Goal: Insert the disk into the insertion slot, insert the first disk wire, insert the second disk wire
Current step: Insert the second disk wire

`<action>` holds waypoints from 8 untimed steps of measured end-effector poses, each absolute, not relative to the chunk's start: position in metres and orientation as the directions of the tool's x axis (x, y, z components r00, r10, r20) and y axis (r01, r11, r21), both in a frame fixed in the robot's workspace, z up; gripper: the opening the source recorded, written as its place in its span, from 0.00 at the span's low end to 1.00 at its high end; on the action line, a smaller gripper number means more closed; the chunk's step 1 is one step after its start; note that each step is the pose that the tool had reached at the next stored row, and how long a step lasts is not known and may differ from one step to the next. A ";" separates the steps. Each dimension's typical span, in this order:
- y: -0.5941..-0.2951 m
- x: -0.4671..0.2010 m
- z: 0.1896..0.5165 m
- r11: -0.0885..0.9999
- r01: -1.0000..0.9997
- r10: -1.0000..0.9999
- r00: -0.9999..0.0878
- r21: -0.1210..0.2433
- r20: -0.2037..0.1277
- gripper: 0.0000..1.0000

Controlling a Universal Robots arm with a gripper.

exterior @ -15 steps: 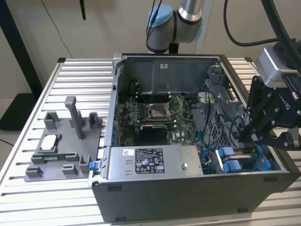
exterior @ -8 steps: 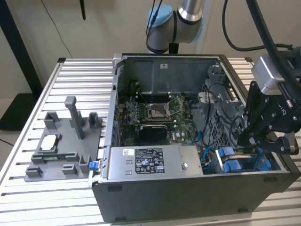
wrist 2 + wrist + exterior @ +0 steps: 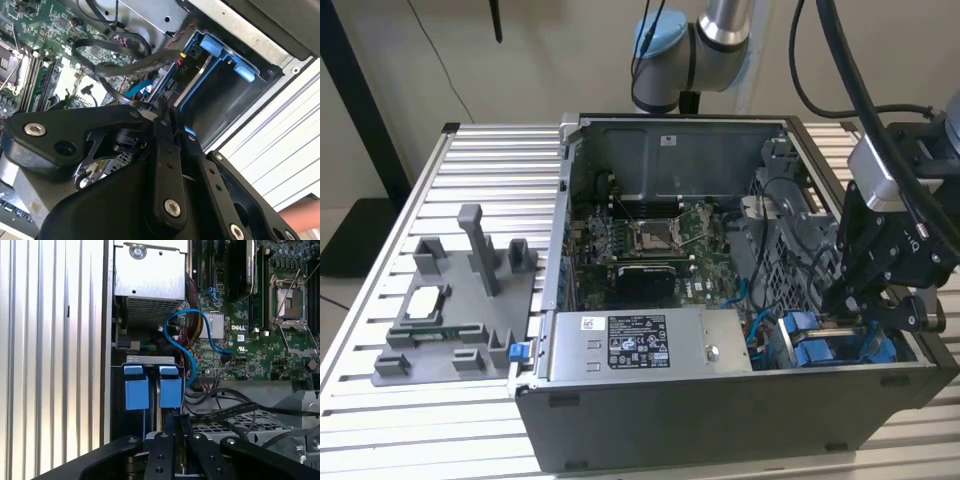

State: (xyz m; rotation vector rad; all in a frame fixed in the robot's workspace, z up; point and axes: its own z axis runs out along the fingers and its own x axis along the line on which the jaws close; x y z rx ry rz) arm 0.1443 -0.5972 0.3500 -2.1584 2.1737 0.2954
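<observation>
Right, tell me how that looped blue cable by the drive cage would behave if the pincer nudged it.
The blue cable hangs in free curved loops, so it would probably flex and swing aside instead of resisting. It looks thin, so likely light. It runs down to the motherboard, so a hard push might strain that end.

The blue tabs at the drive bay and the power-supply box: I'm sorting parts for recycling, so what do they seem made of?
The blue tabs look like moulded plastic: uniform bright colour, matte, soft edges. The power-supply box appears to be bare sheet metal: dull silver-grey, folded edges, with a label stuck on.
</observation>
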 end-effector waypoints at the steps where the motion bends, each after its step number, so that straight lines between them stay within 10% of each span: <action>1: -0.596 0.145 0.349 -0.001 -0.996 -0.984 -0.015 0.090 -0.180 0.00; 8: -0.594 0.155 0.346 -0.001 -0.996 -0.984 -0.015 0.089 -0.179 0.00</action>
